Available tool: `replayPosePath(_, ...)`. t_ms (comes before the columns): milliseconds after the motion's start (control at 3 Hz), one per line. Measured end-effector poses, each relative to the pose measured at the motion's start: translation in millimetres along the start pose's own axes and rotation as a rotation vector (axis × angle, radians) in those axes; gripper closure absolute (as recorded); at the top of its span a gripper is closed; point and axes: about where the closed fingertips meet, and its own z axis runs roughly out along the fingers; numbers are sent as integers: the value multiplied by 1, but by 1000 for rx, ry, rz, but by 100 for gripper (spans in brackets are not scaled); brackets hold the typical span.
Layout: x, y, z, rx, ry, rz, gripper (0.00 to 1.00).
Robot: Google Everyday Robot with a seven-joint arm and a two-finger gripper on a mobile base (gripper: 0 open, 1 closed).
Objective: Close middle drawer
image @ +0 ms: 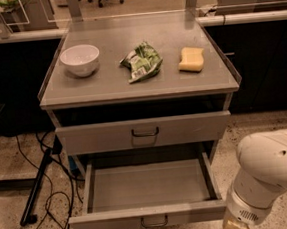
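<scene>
The middle drawer (pixel 149 186) is pulled far out and shows an empty grey inside. Its low front (pixel 113 222) faces me at the bottom, with a small dark loop handle (pixel 154 221) at centre. Above it the taller-fronted top drawer (pixel 95 137) stands slightly out from the cabinet. My white arm (pixel 269 171) hangs at the bottom right, just right of the open drawer's front right corner. Its lower end (pixel 236 225) runs out of the bottom edge. My gripper is partly out of view below the frame.
On the cabinet top (pixel 111 89) stand a white bowl (pixel 80 60), a green snack bag (pixel 141 61) and a yellow sponge (pixel 191 59). Black cables (pixel 45 195) and a dark stand leg lie on the floor at left. Dark counters run behind.
</scene>
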Motion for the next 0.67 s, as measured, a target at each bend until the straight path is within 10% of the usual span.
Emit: replayPosePath(667, 4, -12, 71, -90, -5, 67, 100)
